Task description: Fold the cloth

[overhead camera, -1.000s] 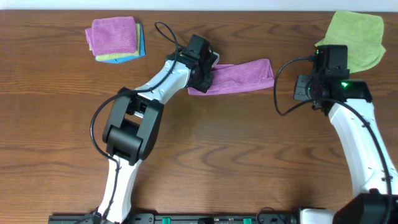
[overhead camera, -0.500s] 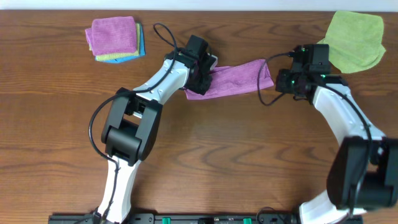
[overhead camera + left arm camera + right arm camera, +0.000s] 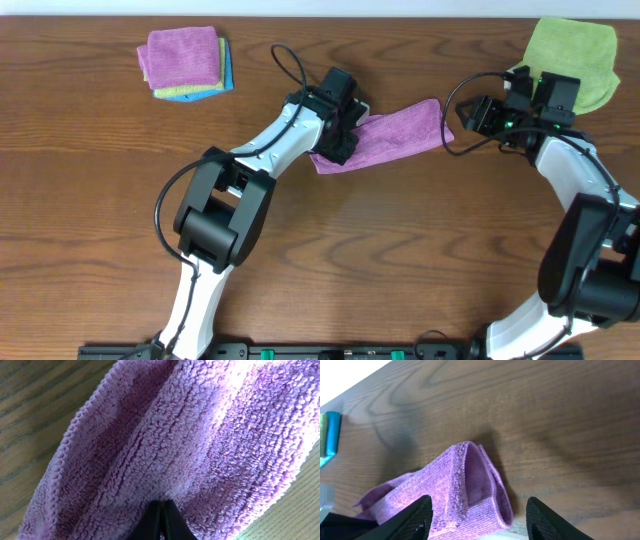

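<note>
The cloth (image 3: 395, 133) is a fuzzy purple strip, folded lengthwise, lying aslant at the table's far middle. My left gripper (image 3: 338, 140) is shut on its left end. In the left wrist view the cloth (image 3: 190, 435) fills the frame and the gripper (image 3: 162, 510) has its black tips pressed together into the pile. My right gripper (image 3: 458, 120) is open at the cloth's right end. From the right wrist, the cloth's doubled-over end (image 3: 470, 485) lies on the wood between the spread fingers of the gripper (image 3: 479, 502), which do not touch it.
A stack of folded cloths (image 3: 185, 62), purple on top of green and blue, sits at the far left. A lime-green cloth (image 3: 570, 60) lies flat at the far right corner, just behind my right wrist. The table's far edge is close behind.
The right gripper swung left to the cloth's right end and opened. The left gripper shifted right with the left end, so the strip now lies more aslant.
</note>
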### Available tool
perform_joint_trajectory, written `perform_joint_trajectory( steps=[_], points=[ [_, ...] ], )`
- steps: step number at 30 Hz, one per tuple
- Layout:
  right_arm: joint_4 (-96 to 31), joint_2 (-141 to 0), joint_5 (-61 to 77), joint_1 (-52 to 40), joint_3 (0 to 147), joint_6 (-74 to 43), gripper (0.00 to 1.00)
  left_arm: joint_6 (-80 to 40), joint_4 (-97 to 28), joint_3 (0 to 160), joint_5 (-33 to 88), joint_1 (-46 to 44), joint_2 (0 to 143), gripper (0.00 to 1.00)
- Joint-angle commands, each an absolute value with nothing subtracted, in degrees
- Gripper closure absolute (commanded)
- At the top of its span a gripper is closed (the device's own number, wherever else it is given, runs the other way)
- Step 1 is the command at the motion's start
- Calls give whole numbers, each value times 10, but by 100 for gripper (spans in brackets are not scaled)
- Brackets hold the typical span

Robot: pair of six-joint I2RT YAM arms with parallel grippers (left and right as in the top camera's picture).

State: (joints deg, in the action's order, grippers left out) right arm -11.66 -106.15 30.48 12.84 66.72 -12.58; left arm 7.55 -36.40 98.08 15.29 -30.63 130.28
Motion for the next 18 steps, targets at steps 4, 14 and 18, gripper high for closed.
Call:
perform_joint_trajectory(
  steps=[4, 14, 18],
  points=[
    [-118, -1094, 337, 123, 667, -124, 42, 80, -414, 972, 150, -312, 1304, 94],
    [-140, -1094, 337, 117, 667, -111, 44, 113, -448, 972, 127, -309, 1304, 94],
    [-153, -1095, 334, 107, 667, -88, 45, 114, -442, 972, 151, -311, 1304, 94]
  ],
)
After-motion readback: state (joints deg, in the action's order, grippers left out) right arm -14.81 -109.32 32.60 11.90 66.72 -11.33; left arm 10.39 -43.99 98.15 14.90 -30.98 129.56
